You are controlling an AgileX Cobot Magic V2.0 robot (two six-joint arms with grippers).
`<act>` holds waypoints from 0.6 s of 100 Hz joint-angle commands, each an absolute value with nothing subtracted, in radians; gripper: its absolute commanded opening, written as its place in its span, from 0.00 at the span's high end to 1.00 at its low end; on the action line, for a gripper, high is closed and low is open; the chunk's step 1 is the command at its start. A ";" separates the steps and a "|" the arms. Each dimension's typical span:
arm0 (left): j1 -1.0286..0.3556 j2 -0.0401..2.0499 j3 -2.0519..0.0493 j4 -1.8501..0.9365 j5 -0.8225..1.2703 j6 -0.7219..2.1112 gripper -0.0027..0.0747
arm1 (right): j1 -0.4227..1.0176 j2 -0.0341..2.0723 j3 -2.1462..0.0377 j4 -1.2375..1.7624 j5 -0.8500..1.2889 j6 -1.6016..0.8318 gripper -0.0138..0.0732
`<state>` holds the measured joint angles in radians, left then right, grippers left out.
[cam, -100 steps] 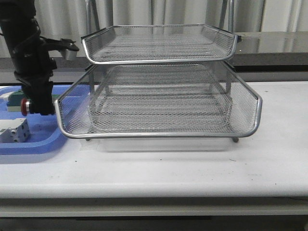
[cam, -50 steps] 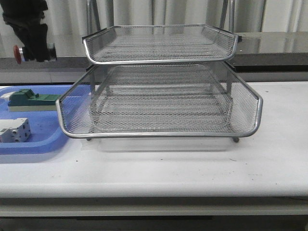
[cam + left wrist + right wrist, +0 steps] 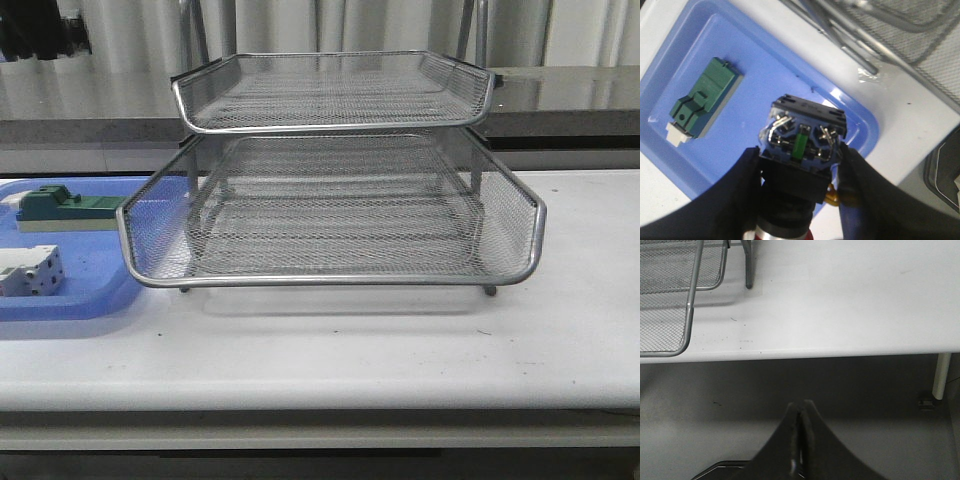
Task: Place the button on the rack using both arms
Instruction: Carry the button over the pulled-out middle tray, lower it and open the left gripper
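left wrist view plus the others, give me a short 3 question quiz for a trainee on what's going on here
1. True or false: the left gripper is shut on the button.
2. Which lies in the blue tray? A) a green block B) a spoon C) a cup
3. Fill in: the right gripper is shut and holds ____.

Key: 1 true. 2 A. 3 nothing; it hangs off the table's edge, beside the rack.

A lab-like test bench: plain white table (image 3: pixel 400 340), pale curtains (image 3: pixel 330 25), blue parts tray (image 3: pixel 90 290) of electrical components
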<state>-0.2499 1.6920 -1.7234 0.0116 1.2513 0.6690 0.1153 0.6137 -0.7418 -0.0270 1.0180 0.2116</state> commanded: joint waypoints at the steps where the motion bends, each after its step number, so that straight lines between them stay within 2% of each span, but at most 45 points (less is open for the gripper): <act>1: -0.295 1.581 -1.697 -0.033 1.279 0.656 0.99 | 0.117 0.614 -0.776 -0.038 0.961 0.210 0.92; 30: -0.488 1.544 -1.655 -0.122 1.279 0.656 0.99 | 0.117 0.614 -0.776 -0.038 0.961 0.210 0.92; 60: -0.655 1.659 -1.655 -0.150 1.177 0.656 0.99 | 0.117 0.614 -0.776 -0.038 0.961 0.210 0.92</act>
